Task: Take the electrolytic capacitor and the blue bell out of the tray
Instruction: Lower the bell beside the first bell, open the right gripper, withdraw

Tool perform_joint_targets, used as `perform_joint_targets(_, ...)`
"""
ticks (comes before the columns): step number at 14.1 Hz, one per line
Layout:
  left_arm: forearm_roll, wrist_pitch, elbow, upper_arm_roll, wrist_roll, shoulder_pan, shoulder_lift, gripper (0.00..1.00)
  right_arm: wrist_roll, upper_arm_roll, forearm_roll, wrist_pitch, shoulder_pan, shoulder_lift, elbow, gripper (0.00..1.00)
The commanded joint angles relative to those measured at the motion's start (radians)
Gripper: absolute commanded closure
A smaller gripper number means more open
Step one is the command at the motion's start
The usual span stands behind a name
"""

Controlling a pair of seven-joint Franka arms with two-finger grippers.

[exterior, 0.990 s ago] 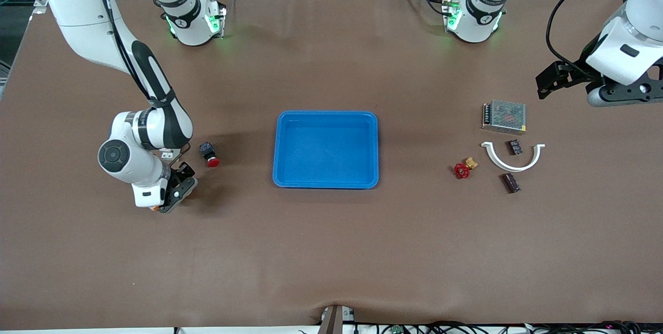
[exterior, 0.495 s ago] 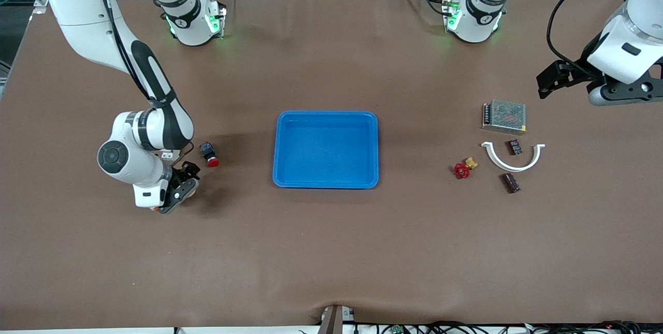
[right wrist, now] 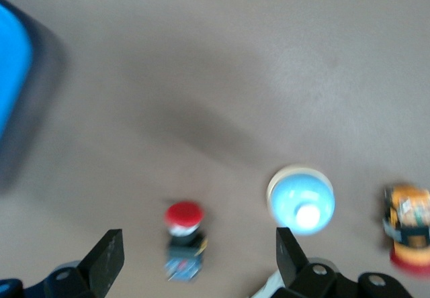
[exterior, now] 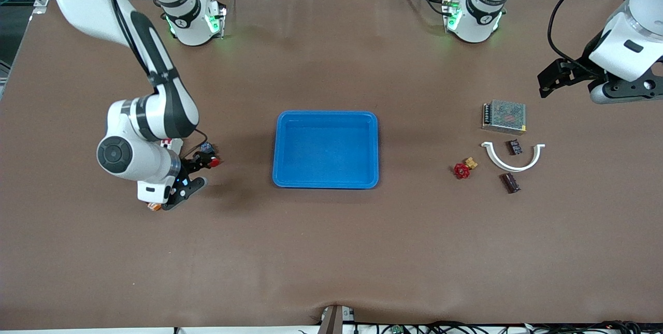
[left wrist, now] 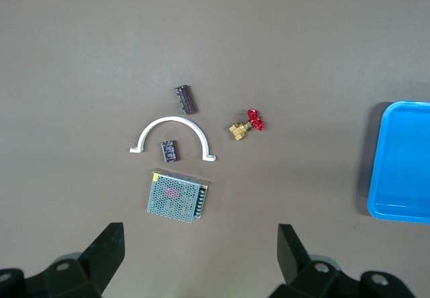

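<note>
Tray [exterior: 326,181]: holds nothing.
Blue bell [right wrist: 300,197]: on table at right arm's end, below right gripper [right wrist: 195,261], jaws apart, empty.
Electrolytic capacitor [exterior: 510,183]: on table toward left arm's end.
Left gripper [left wrist: 200,258]: jaws apart, waiting above.

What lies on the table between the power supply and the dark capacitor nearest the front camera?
Between the power supply and the capacitor lie a white half-ring clamp and a small dark component inside its curve, shown in the front and left wrist views.

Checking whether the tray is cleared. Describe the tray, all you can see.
The tray is bright blue, looks like plastic, shallow and rectangular with rounded corners and a raised rim. It lies flat mid-table, long side across, and nothing shows inside it. Nothing touches it; neither gripper is over it. One end also shows at the edge of the left wrist view.
</note>
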Motion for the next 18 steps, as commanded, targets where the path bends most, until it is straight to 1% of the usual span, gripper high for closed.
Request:
perform_joint_targets(1,-0.008,-0.015,0.000,-0.001,0.022,0.005,-0.017,0.00,0.188,-0.002,-0.082,-0.236,0.039,-0.059,0.128,0.00)
perform_joint_targets(2,-0.009,-0.015,0.000,-0.001,0.022,0.005,-0.014,0.00,0.255,-0.002,-0.108,-0.334,0.056,-0.062,0.204,0.00)
perform_joint_targets(4,-0.009,-0.015,0.000,-0.001,0.022,0.005,-0.015,0.00,0.343,0.001,-0.112,-0.477,0.072,-0.067,0.316,0.00)
perform_joint_targets(6,-0.009,-0.015,0.000,-0.001,0.022,0.005,-0.017,0.00,0.381,-0.004,-0.115,-0.577,0.093,-0.106,0.377,0.00)
perform_joint_targets(10,-0.009,-0.015,-0.002,0.000,0.021,0.007,-0.017,0.00,0.470,-0.001,-0.116,-0.707,0.125,-0.275,0.373,0.00)
perform_joint_targets(12,-0.009,-0.015,-0.002,0.000,0.021,0.007,-0.015,0.00,0.477,-0.001,-0.127,-0.738,0.124,-0.364,0.346,0.00)
perform_joint_targets(15,-0.009,-0.016,-0.002,0.000,0.022,0.007,-0.017,0.00,0.475,-0.008,-0.128,-0.711,0.102,-0.543,0.217,0.00)
perform_joint_targets(16,-0.009,-0.015,-0.002,0.000,0.022,0.007,-0.017,0.00,0.475,-0.008,-0.127,-0.702,0.072,-0.582,0.195,0.00)
perform_joint_targets(18,-0.009,-0.016,-0.002,0.000,0.022,0.007,-0.017,0.00,0.463,-0.008,-0.127,-0.699,0.029,-0.610,0.186,0.00)
